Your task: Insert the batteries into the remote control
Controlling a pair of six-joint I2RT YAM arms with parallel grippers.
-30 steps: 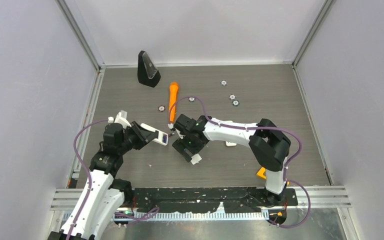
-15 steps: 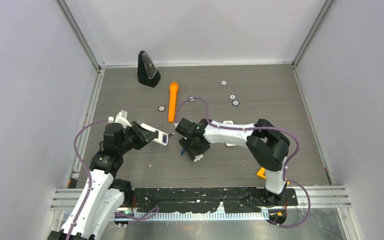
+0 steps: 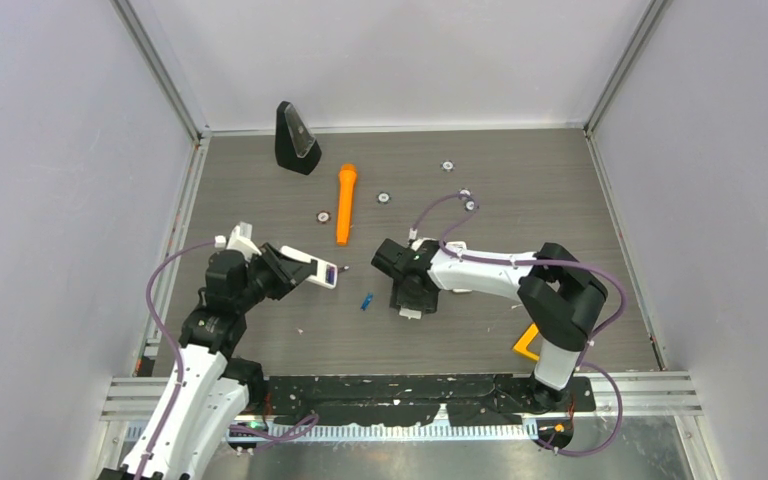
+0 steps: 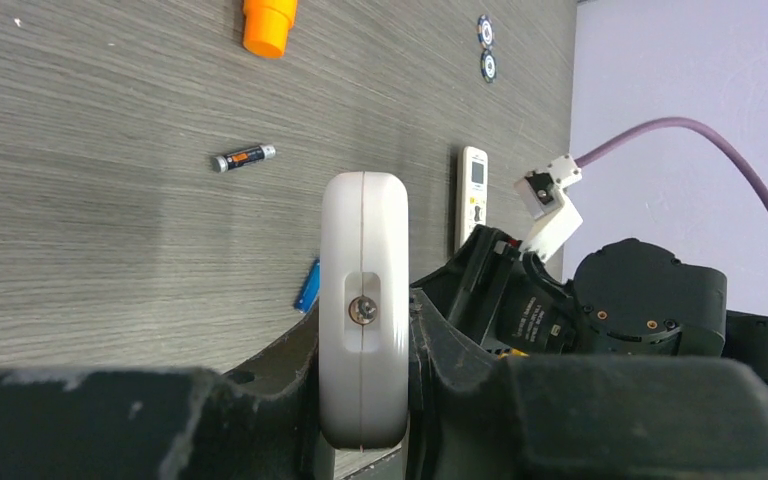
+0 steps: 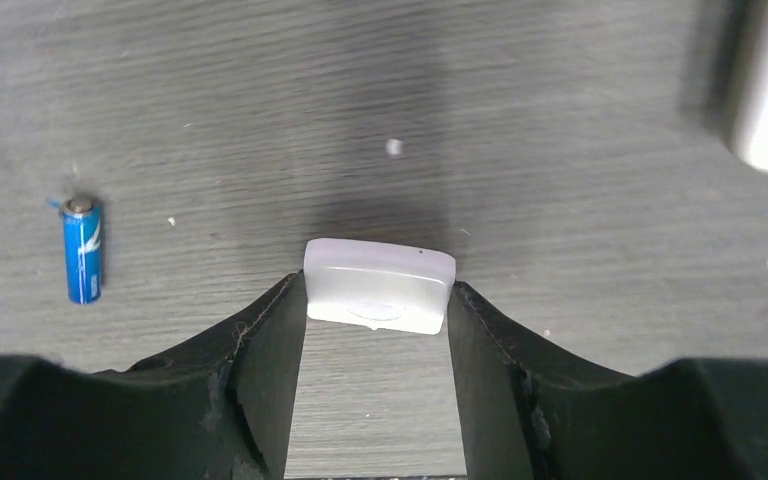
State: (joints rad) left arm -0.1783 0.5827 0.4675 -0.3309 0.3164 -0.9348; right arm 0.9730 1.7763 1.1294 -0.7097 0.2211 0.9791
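Observation:
My left gripper (image 3: 285, 270) is shut on a white remote (image 3: 312, 270) and holds it off the table; a small purple patch shows near its right end. In the left wrist view the remote (image 4: 363, 300) stands edge-on between the jaws. A blue battery (image 3: 367, 301) lies on the table between the arms and shows in both wrist views (image 4: 307, 285) (image 5: 82, 250). A dark battery (image 4: 243, 158) lies farther out. My right gripper (image 3: 410, 297) is shut on a small white cover piece (image 5: 380, 285), low over the table to the right of the blue battery.
An orange flashlight (image 3: 345, 203) lies behind the grippers, and a black wedge-shaped stand (image 3: 295, 138) sits at the back left. Small round discs (image 3: 465, 194) are scattered at the back. A second white remote (image 4: 473, 190) lies by the right arm. A yellow piece (image 3: 527, 343) is near the right base.
My right gripper has moved right, away from the held remote, with the white cover piece in it. The blue battery now lies in the open. The left arm has barely moved.

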